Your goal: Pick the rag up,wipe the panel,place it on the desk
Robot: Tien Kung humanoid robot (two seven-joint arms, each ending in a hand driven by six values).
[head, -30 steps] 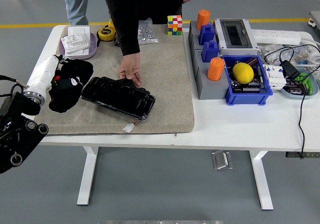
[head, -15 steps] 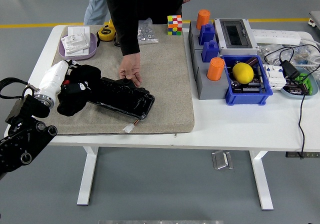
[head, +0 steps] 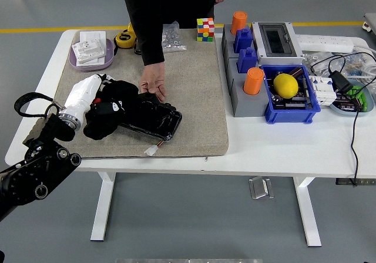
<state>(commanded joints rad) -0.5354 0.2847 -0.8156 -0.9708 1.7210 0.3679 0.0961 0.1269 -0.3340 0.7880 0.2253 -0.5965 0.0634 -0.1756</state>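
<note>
A: Layout?
B: White table (head: 276,148), big grey mat (head: 197,93) over its left-centre. A person (head: 167,10) stands at the far side, in dark clothes.

A: Panel?
B: Glossy black panel (head: 154,117) lies flat on the mat, near-left of centre, with a small white connector (head: 151,151) on a wire at its near edge. The person's hand (head: 153,88) rests on the panel's far edge, fingers down, pinning it.

A: Robot?
B: Left arm (head: 35,169) comes in from the lower left, white forearm (head: 81,98) angled over the mat. Left hand (head: 104,113) is at the panel's left end, bundled up with the black rag (head: 114,105). Black on black, so I can't separate fingers from cloth. Can't tell the grip state. Right arm isn't visible.

A: Rag location?
B: On the left end of the panel, at the hand, partly spilling onto the mat.

A: The rest?
B: Right side: grey block (head: 244,90) holding orange cylinders (head: 253,81) and blue pieces, an electrical box (head: 276,41) at the far end, a blue bin (head: 291,101) with a yellow lemon (head: 285,85). Far right: power strip (head: 326,41), black cables. Far edge: Rubik's cube (head: 205,29), yellow tape measure (head: 124,39), purple tray (head: 91,54) far left.
</note>
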